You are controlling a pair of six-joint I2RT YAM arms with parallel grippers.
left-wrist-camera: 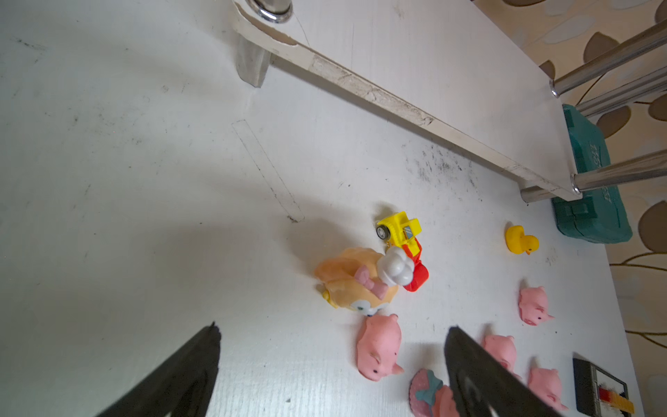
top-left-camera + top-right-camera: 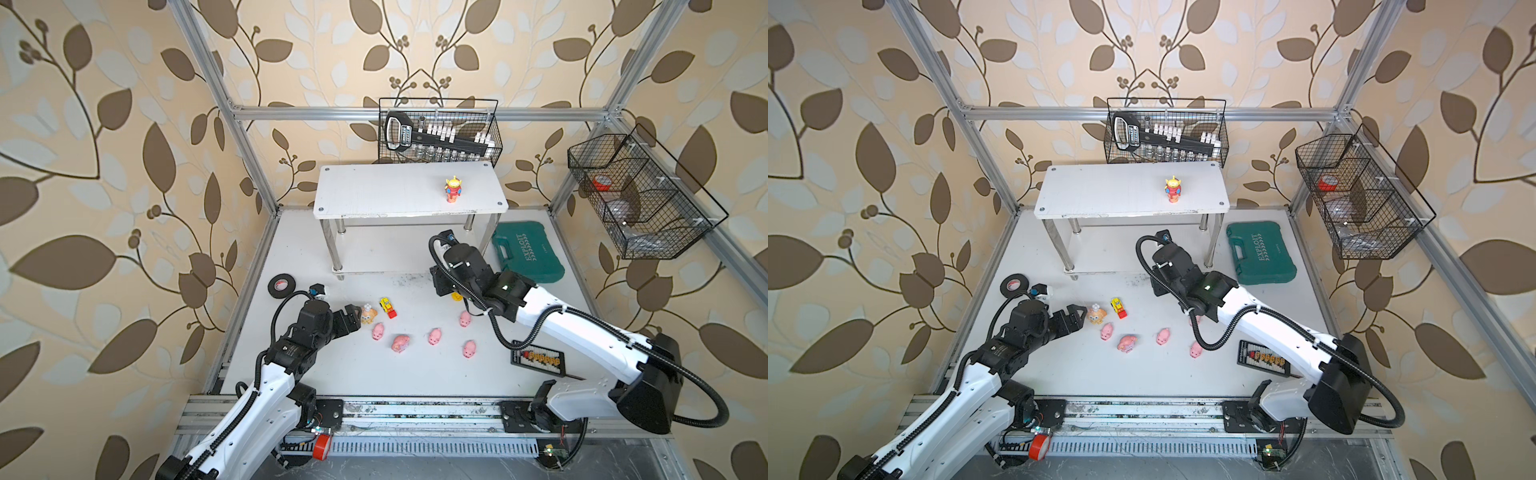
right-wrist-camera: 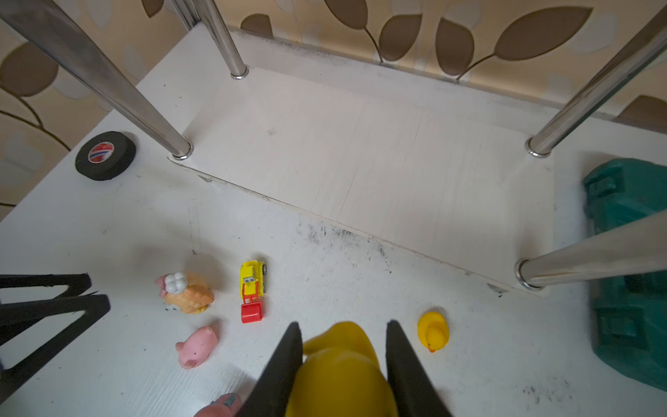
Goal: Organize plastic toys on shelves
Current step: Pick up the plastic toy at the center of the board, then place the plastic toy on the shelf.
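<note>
The white two-tier shelves (image 2: 395,191) stand at the back, with the yellow-headed alien (image 2: 453,189) upright on the top board. On the table lie the orange animal (image 2: 368,313), the yellow-red vehicle (image 2: 387,307) and several pink piglets, one of them (image 2: 377,331) nearest the orange animal. My left gripper (image 2: 353,316) is open just left of the orange animal (image 1: 355,285), with nothing between its fingers. My right gripper (image 3: 343,325) is shut on a yellow duck (image 3: 339,372), in front of the lower shelf. Another yellow duck (image 3: 433,330) sits on the table beside it.
A black tape roll (image 2: 281,285) lies left of the shelves. A green tool case (image 2: 528,253) sits to their right. The black abacus (image 2: 538,357) is under the right arm. Wire baskets hang on the back frame (image 2: 440,133) and the right frame (image 2: 640,195).
</note>
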